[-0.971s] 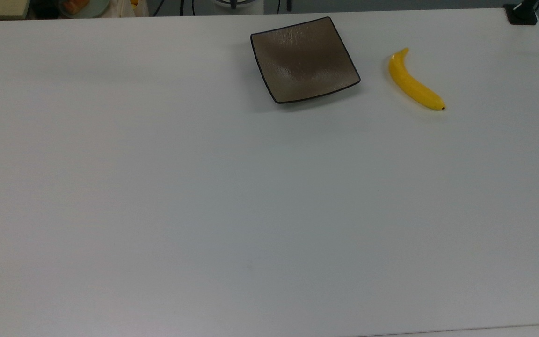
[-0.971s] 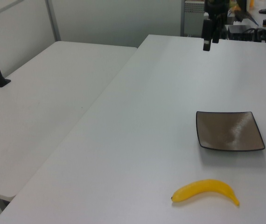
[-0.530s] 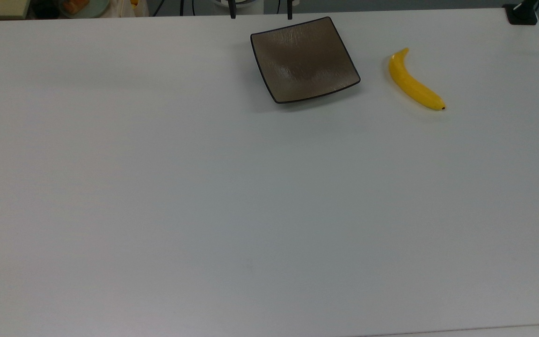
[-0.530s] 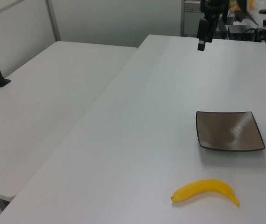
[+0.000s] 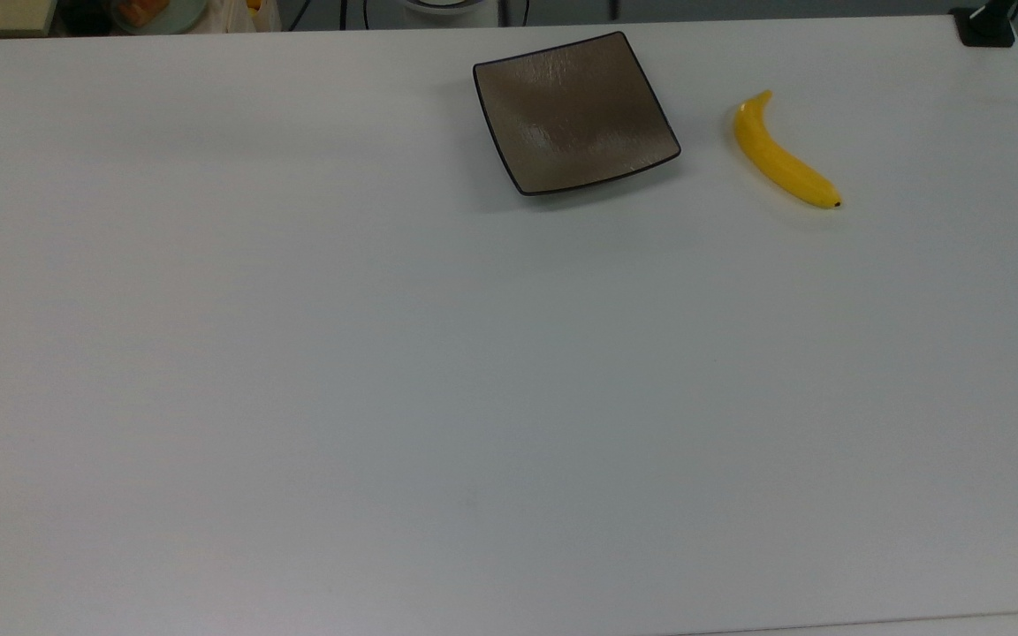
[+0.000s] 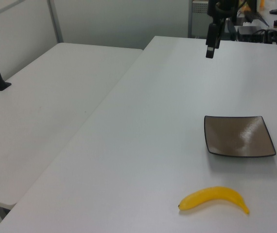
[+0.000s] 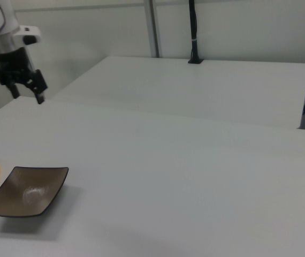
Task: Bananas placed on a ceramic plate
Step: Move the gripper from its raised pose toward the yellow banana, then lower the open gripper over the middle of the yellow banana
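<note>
Top view gives you the wide white bench [image 5: 385, 371] with the square glossy brown-grey ceramic plate [image 5: 574, 113] at its far edge, empty, awaiting the fruit. Right of it, apart, lies the smooth yellow curved banana [image 5: 781, 159], flat and open to a grasp. In the right view the gripper [image 7: 27, 91] hangs high, fingers spread, gripping nothing.
</note>
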You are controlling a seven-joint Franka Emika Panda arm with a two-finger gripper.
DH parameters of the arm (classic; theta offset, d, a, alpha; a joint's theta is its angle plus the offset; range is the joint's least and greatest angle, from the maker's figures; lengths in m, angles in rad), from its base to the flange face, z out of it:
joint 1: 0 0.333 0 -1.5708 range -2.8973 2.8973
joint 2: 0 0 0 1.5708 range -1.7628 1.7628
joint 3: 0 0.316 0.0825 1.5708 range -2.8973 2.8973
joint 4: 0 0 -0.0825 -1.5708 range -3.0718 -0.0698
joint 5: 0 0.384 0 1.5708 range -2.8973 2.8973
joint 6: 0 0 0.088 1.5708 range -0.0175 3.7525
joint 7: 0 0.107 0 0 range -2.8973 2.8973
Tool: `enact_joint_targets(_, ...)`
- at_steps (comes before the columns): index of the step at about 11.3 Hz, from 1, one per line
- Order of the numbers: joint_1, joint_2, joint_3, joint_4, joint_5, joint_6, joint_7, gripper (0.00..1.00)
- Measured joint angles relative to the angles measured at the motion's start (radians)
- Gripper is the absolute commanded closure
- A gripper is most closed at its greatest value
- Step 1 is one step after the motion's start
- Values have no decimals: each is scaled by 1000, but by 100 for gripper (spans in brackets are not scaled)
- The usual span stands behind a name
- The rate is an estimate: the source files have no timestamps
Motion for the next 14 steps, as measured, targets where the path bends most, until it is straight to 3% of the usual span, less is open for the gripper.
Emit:
enact_joint_targets(3, 21, 3, 169, 4, 1, 0, 42, 0)
enact_joint_targets(6, 24, 36, 346, 5, -3, 5, 169, 0)
enact_joint_targets(8, 32, 80, 430, 4, -18, 7, 245, 0)
enact_joint_targets(14, 108, 273, 451, 1, -85, 117, 318, 0)
